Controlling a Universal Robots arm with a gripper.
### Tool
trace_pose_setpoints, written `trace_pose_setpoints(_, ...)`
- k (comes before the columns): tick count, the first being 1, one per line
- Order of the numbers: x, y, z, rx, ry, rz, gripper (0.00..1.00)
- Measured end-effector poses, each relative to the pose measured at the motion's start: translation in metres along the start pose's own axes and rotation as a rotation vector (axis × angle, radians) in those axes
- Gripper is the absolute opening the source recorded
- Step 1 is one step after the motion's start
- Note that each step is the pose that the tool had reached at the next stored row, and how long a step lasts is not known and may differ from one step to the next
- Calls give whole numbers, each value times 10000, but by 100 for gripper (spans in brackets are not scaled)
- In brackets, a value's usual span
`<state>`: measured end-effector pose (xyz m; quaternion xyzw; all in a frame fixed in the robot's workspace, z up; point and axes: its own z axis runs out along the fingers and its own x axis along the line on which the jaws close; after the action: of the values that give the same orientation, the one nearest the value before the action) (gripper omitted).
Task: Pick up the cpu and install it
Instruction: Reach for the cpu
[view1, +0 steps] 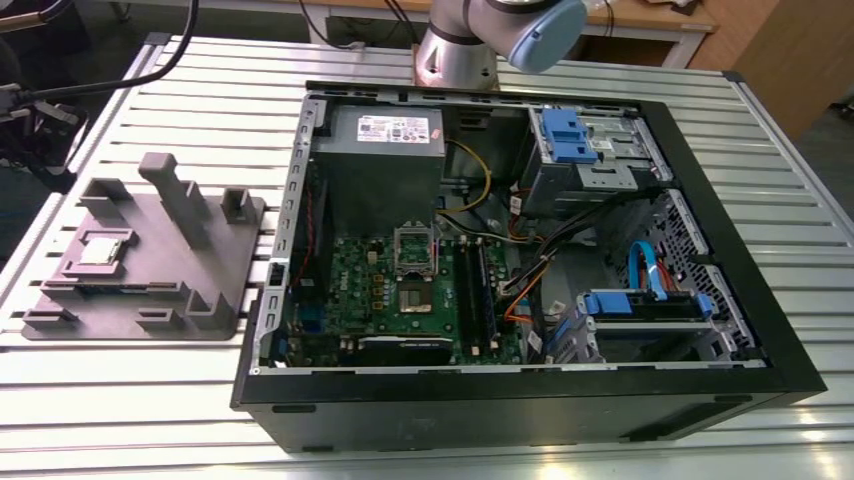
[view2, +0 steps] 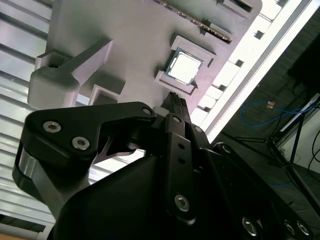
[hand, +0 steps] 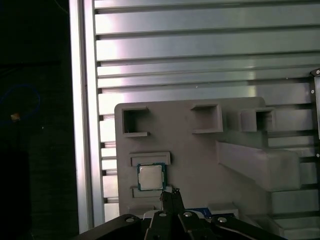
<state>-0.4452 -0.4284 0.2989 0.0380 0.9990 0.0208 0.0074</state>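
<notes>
the surface (view1: 120, 400) is made of pale metal slats, and bright light shines back from them. beyond it, in the exterior view, there is light wooden furniture (view1: 654, 15) and a wooden panel (view1: 787, 60). in the second wrist view the floor (view2: 260, 132) is dark, and a blue cable (view2: 257, 111) lies on it.

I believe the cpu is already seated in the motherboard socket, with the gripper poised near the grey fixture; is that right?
Not quite: the cpu lies in its recess on the grey fixture, as the first wrist view shows, not in the socket. The gripper is indeed poised near that fixture.
</notes>
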Motion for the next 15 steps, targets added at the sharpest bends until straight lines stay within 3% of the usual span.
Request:
trace_pose_setpoints(9, 64, -7, 45, 7, 0, 0, 10)
trace_pose_setpoints(15, 93, -13, 112, 20, 5, 0, 10)
